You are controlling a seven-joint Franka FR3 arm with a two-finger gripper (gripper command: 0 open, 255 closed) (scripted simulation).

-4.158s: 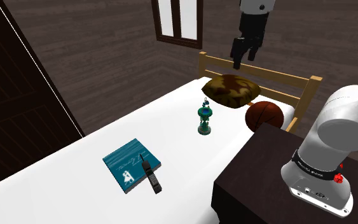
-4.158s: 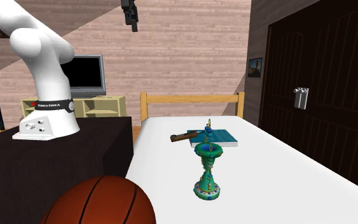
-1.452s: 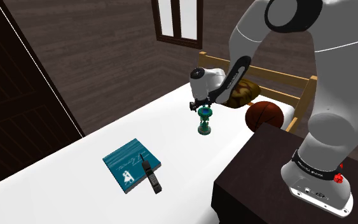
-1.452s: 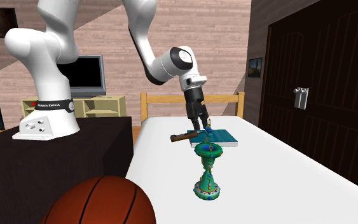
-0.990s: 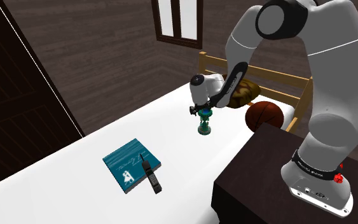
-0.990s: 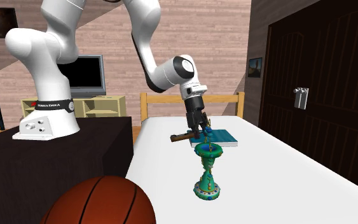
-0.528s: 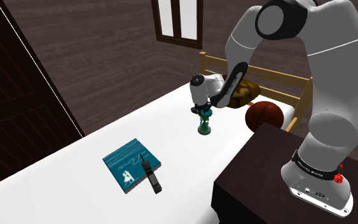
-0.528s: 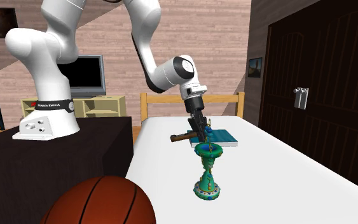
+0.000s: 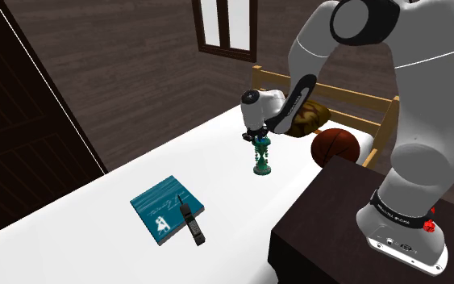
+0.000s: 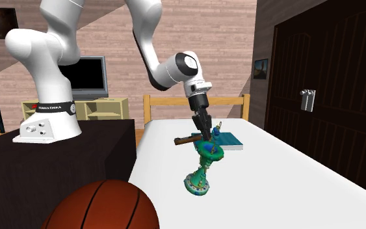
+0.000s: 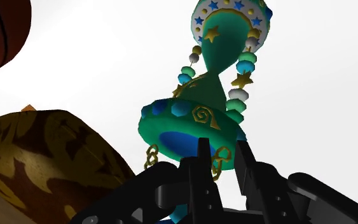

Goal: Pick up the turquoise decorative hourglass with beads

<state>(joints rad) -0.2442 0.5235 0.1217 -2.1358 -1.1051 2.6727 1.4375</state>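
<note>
**op:** quick one, where's the hourglass and what's the hand doing?

**reply:** Your gripper point(image 11: 223, 156) is pinched down narrow on the top disc of the turquoise hourglass point(image 11: 219, 95). The two black fingers point(image 11: 203, 165) clamp the rim, with its little gold chain loops hanging right by them. In the second exterior view you can see the hourglass leaning: top end under the gripper, base swung toward that view's left, over the white bed point(image 9: 88, 242). Can't tell if the base touches the sheet or hangs just above it.

**op:** ok, and what's around it?

**reply:** In the shoulder view you've got a brown patterned pillow point(image 9: 304, 115) and a basketball point(image 9: 335, 147) up by the wooden headboard point(image 9: 378, 101). Both are near the hourglass but not touching it. A teal book point(image 9: 166, 206) with a dark handset point(image 9: 193, 225) lying across its corner sits well apart, toward that view's lower left. Your arm's stand point(image 9: 330, 242) is the dark box right beside the bed.
</note>
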